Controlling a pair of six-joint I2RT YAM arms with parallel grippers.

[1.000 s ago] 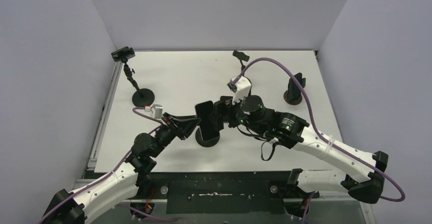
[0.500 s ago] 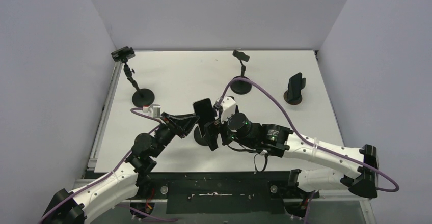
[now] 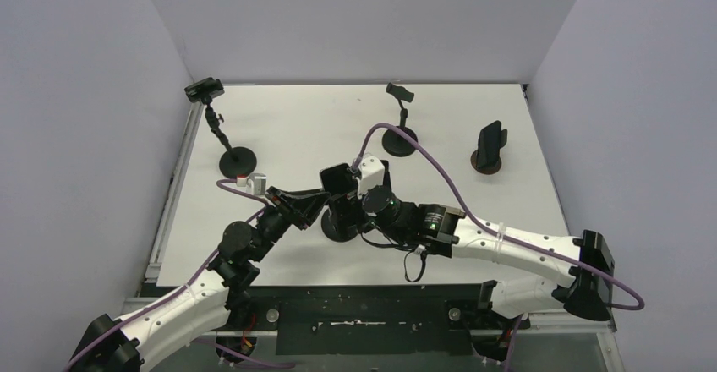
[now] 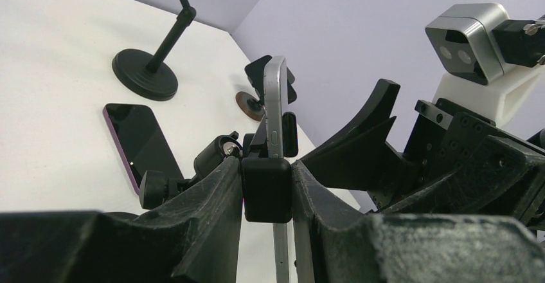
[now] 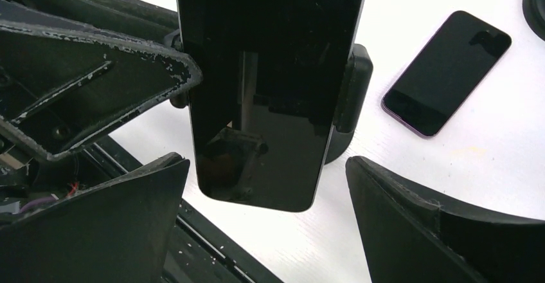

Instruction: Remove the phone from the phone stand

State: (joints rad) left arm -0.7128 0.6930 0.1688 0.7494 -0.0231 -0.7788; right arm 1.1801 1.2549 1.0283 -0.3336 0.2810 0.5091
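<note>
Right gripper — moved in from farther right since the earlier frame and now squarely faces the dark glass-fronted silver-edged phone. Its fingers are spread wide, one to each side of the screen's lower end, touching neither edge. Left gripper — clamped on the side block of the black clamp-style phone stand, probably steadying it for the pull. Phone: upright in the cradle, between both hands. Purple-edged second phone: flat on the white table, beyond the right finger.

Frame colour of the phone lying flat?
Purple, on the flat black-screened phone; clearest in left wrist view.
</note>
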